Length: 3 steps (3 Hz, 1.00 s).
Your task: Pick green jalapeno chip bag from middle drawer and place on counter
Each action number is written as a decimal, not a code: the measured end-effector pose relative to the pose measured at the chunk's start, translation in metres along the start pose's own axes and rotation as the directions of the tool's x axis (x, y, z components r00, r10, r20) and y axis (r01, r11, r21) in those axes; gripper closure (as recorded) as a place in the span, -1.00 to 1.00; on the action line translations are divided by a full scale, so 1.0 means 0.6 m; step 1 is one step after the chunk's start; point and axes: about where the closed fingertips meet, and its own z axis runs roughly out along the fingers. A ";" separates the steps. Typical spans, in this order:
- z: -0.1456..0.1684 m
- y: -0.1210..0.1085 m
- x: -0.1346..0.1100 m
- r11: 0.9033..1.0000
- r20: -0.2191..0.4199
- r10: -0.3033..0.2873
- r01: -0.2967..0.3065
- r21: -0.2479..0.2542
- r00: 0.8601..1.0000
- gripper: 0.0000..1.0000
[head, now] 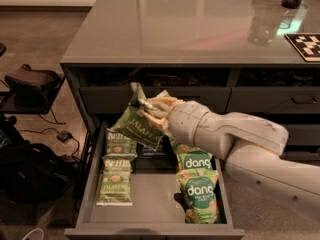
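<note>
Half of the job looks done, by the lie of things: the cream-coloured two-finger gripper (150,109) is clenched on the upper part of the crinkled green jalapeno chip bag (136,126), which hangs tilted in the air above the back left part of the open grey middle drawer (150,231), in front of the dark drawer fronts and below the level of the smooth grey counter (190,29); so far as can be seen, the bag touches nothing but the gripper; the bulky white arm (235,134) reaches in from the right, crossing over the drawer's right rear corner; left in the drawer are three similar green chip bags (116,184) lying in a column along the left side, three green "dang" snack bags (200,194) along the right side, and a dark blue packet (152,151) at the back between them, partly hidden by the held bag; what remains, as a judgement, is the second half: raising the bag above the counter's edge, carrying it over the top and letting go there; a black cup and a black-and-white patterned marker (305,44) stand towards the counter's far right, well apart from the stretch nearest the bag; the pinch sits near the bag's top, so the bag may swing or slip on the way up.
</note>
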 end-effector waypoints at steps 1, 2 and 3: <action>-0.039 -0.026 -0.081 0.997 -0.033 -0.035 0.037 0.065 0.999 1.00; -0.058 -0.041 -0.138 0.992 -0.085 -0.058 0.067 0.110 0.995 1.00; -0.047 -0.044 -0.164 0.989 -0.142 -0.087 0.102 0.103 0.986 1.00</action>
